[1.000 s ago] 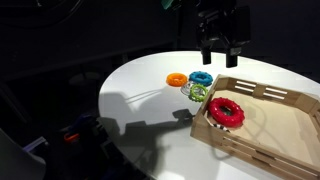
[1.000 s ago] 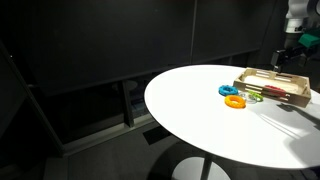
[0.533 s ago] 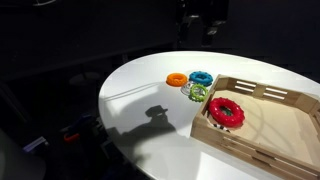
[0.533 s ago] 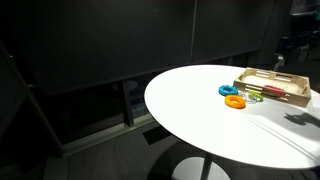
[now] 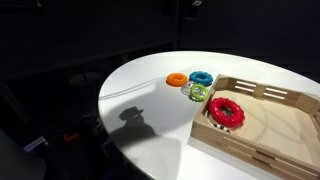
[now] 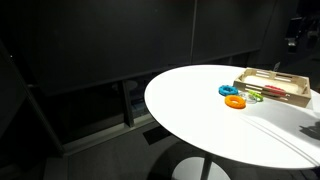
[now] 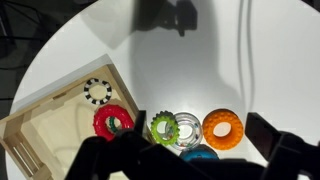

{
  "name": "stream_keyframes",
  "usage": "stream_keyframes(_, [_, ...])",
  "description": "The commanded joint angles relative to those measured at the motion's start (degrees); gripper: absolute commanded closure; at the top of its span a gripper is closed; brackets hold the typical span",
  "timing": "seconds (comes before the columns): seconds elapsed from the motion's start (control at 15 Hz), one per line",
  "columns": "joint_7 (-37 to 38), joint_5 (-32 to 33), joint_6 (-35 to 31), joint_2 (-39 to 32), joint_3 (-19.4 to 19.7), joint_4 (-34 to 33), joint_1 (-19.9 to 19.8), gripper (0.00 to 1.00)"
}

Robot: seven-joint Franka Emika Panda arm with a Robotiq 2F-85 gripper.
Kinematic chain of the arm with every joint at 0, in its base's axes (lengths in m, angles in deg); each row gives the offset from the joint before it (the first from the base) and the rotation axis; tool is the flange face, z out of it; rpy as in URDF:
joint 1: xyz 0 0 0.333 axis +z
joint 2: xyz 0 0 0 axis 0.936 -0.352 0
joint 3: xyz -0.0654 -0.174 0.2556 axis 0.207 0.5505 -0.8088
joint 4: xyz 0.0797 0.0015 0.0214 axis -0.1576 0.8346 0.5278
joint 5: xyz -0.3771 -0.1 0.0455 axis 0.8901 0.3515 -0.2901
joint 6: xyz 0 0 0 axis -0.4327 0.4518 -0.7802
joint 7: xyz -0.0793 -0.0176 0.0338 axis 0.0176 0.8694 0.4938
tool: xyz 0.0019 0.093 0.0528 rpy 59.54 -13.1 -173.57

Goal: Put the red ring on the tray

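Note:
The red ring [image 5: 224, 111] lies flat inside the near-left end of the light wooden tray [image 5: 262, 92]. In the wrist view the red ring [image 7: 112, 122] rests in the tray [image 7: 45, 135] beside a black-and-white ring [image 7: 97, 91]. My gripper [image 7: 185, 152] is open and empty, high above the table, with its dark fingers framing the loose rings below. In an exterior view the gripper [image 6: 296, 28] hangs well above the tray [image 6: 272, 86]. It touches nothing.
An orange ring [image 5: 176, 79], a blue ring [image 5: 201, 77] and a green ring [image 5: 197, 93] lie on the round white table [image 5: 150, 125] just left of the tray. A clear ring [image 7: 186, 127] sits beside the green one. The surroundings are dark.
My gripper has risen and moved sideways from above the tray and almost left one exterior view. Its shadow has slid across the table. The red ring stays in the tray.

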Motion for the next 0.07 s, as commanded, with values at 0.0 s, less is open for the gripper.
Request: stream_keyframes(0.0, [-0.2, -0.1, 0.2, 0.0, -0.4, -0.1, -0.4, 0.00])
